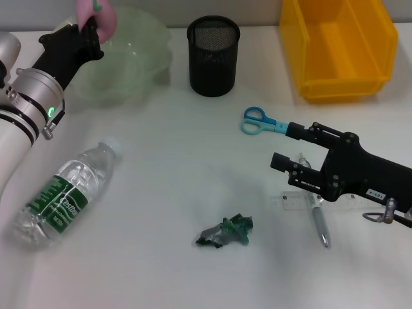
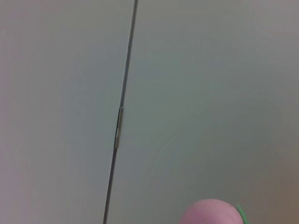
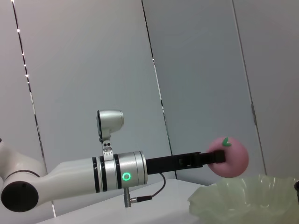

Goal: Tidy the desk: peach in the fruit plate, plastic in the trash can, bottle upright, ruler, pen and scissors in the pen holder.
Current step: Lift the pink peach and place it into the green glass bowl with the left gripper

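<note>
My left gripper (image 1: 92, 27) is shut on the pink peach (image 1: 96, 14), held in the air over the rim of the pale green fruit plate (image 1: 138, 58); the right wrist view shows the peach (image 3: 229, 156) just above the plate (image 3: 247, 196). My right gripper (image 1: 284, 146) is open low over the desk (image 1: 167, 148), beside the blue-handled scissors (image 1: 257, 120) and above the clear ruler (image 1: 293, 201) and the pen (image 1: 318, 225). The bottle (image 1: 67, 193) lies on its side at the left. The crumpled green plastic (image 1: 225, 232) lies in front of the middle.
The black mesh pen holder (image 1: 213, 56) stands at the back centre, right of the fruit plate. The yellow trash can (image 1: 338, 48) sits at the back right. The left wrist view shows only a wall panel and the top of the peach (image 2: 212, 212).
</note>
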Robot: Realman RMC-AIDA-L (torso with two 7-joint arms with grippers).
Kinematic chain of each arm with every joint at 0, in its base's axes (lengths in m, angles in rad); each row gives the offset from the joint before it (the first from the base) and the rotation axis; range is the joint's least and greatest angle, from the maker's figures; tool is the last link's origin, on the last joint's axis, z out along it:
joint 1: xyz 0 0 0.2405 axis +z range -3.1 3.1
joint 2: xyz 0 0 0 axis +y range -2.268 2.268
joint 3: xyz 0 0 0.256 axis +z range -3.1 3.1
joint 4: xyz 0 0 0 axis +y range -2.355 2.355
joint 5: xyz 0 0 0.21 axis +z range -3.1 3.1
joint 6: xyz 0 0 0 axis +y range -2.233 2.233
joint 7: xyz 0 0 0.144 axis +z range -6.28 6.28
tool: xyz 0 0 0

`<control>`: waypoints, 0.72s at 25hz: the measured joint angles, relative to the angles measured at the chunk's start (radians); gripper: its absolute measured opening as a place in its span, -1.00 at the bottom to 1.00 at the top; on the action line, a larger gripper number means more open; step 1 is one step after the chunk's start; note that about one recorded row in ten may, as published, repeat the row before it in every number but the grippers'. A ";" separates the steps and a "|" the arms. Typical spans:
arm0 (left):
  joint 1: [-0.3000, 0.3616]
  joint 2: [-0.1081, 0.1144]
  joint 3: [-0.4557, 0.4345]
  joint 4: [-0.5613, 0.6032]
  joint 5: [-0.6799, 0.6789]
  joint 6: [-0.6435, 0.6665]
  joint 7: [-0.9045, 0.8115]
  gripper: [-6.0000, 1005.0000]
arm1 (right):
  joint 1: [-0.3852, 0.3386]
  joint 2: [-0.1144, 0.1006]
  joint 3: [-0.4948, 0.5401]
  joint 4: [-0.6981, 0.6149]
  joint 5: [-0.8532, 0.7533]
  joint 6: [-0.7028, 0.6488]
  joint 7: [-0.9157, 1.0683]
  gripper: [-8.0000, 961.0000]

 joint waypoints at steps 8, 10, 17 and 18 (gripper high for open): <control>0.000 0.000 0.002 0.000 0.001 0.003 0.001 -0.85 | 0.002 -0.001 0.000 -0.001 0.000 0.000 0.000 0.43; 0.000 0.000 0.004 0.000 0.001 0.005 0.001 -0.85 | 0.002 -0.001 0.000 -0.001 0.000 0.000 0.000 0.43; 0.002 0.000 0.007 -0.001 0.002 0.034 0.009 -0.45 | 0.002 -0.001 0.000 -0.002 0.000 0.008 0.000 0.43; 0.003 0.000 0.007 -0.001 0.002 0.035 0.009 -0.40 | 0.001 -0.001 0.000 -0.002 0.000 0.010 0.000 0.43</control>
